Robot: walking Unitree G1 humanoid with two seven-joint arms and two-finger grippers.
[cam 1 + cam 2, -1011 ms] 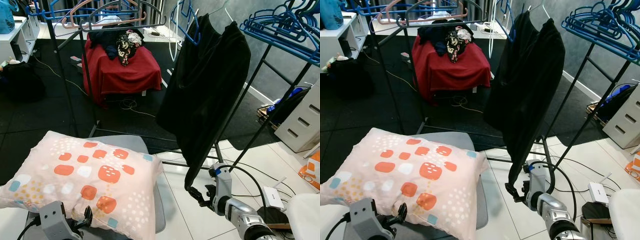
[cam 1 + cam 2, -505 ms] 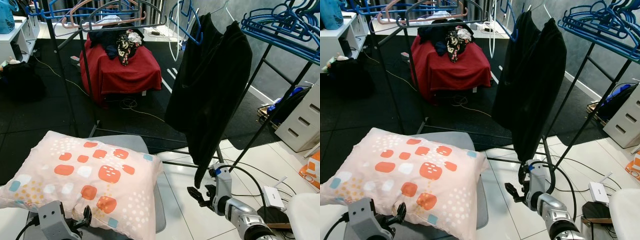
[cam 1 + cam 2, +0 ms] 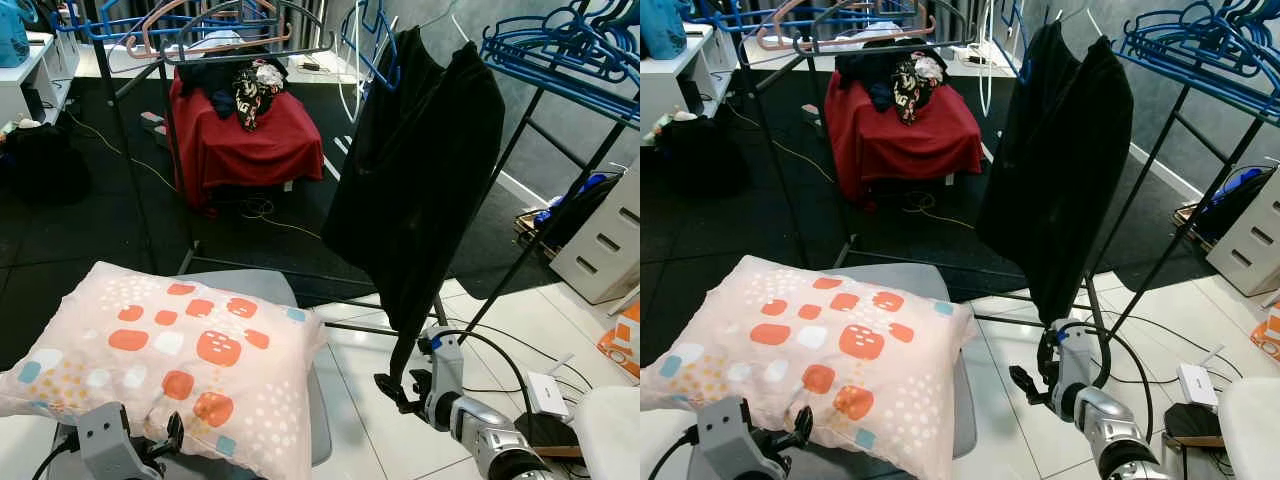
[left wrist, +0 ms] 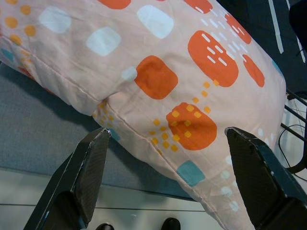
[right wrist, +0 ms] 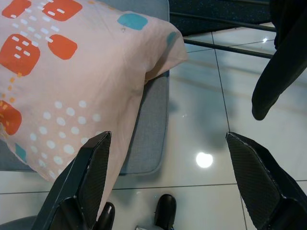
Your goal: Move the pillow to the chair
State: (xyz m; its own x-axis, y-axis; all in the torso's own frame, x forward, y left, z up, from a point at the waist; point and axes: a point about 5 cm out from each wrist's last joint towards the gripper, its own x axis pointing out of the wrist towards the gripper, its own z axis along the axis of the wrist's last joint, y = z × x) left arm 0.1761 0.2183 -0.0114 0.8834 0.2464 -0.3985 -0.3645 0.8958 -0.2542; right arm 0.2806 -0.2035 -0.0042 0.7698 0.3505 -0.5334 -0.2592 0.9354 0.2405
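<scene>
A pink pillow (image 3: 170, 350) with orange and white squares lies on the grey seat of the chair (image 3: 317, 420), overhanging its front edge. My left gripper (image 4: 167, 130) is open just below the pillow's near corner, its fingers (image 4: 91, 163) spread wide, nothing between them. It also appears at the bottom of the head view as the left gripper (image 3: 170, 437). My right gripper (image 3: 395, 385) hovers open over the white tiles to the right of the chair, under the hem of a hanging black garment (image 3: 420, 170). In the right wrist view the pillow (image 5: 72, 72) and seat edge (image 5: 153, 120) lie off to one side.
Metal clothes racks (image 3: 165, 130) with blue hangers (image 3: 560, 45) stand behind and to the right of the chair. A red-draped box (image 3: 240, 135) with clothes sits farther back. White drawers (image 3: 605, 240), cables and an adapter (image 3: 545, 393) lie on the right.
The black garment has swung sideways and back again. Both grippers and the pillow have stayed almost where they were.
</scene>
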